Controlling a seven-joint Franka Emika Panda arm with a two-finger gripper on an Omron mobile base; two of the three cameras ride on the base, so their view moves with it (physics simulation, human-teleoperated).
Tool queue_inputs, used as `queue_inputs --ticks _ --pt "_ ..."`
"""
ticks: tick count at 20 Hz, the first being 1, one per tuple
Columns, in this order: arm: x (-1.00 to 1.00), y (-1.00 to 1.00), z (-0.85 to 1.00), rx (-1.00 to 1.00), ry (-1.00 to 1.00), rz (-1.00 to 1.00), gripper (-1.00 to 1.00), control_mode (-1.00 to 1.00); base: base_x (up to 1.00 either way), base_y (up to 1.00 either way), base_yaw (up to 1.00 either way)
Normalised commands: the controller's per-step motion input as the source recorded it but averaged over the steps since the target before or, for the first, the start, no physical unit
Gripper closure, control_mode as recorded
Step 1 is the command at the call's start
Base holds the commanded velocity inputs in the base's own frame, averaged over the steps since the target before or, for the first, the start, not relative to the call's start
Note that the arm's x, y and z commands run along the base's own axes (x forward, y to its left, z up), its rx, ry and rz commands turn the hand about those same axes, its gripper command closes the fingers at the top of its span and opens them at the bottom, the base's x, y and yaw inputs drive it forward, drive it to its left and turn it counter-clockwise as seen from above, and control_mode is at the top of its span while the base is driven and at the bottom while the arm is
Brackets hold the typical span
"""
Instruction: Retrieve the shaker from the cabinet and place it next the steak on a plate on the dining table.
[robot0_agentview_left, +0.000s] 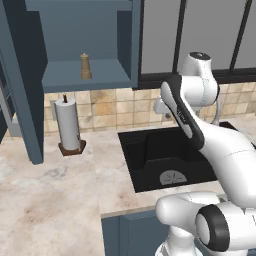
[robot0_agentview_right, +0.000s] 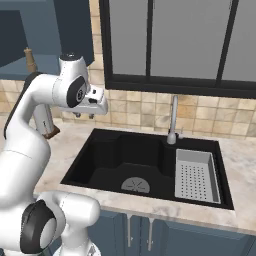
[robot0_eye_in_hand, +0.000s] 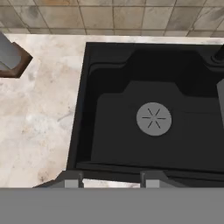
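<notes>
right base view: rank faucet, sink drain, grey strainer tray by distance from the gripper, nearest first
Gripper hangs over the left end of the black sink.
1. Sink drain: on the sink floor, below and to the right of it.
2. Faucet: behind the sink, further right.
3. Grey strainer tray: right end of the sink, farthest.
Drain and faucet are fairly close; the tray is clearly last.

One shaker (robot0_agentview_left: 86, 66) is seen in one open cabinet (robot0_agentview_left: 90, 75). One paper-towel roll (robot0_agentview_left: 68, 124), one sink (robot0_agentview_right: 115, 160) (black), one faucet (robot0_agentview_right: 173, 121) and one drainer tray (robot0_agentview_right: 197, 175) are counted.
</notes>
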Motion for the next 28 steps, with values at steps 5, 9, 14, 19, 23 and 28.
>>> queue_inputs --ticks 5,9,14,19,23,28 --pt "-0.27 0.0 0.0 0.0 -0.07 0.0 -1.0 -1.0 0.0 0.0 0.0" --pt "-0.57 0.0 0.0 -0.01 -0.19 0.0 -1.0 -1.0 0.0 0.0 0.0" --pt "-0.55 0.0 0.24 -0.02 -0.35 0.0 -1.0 -1.0 0.0 0.0 0.0" --pt "-0.52 0.05 0.47 0.0 -0.31 0.0 -1.0 -1.0 0.0 0.0 0.0" --pt "-0.44 0.03 0.48 0.02 -0.25 0.02 -1.0 -1.0 0.0 0.0 0.0" --pt "-0.33 0.18 0.5 0.01 -0.24 0.05 -1.0 -1.0 0.0 0.0 0.0"
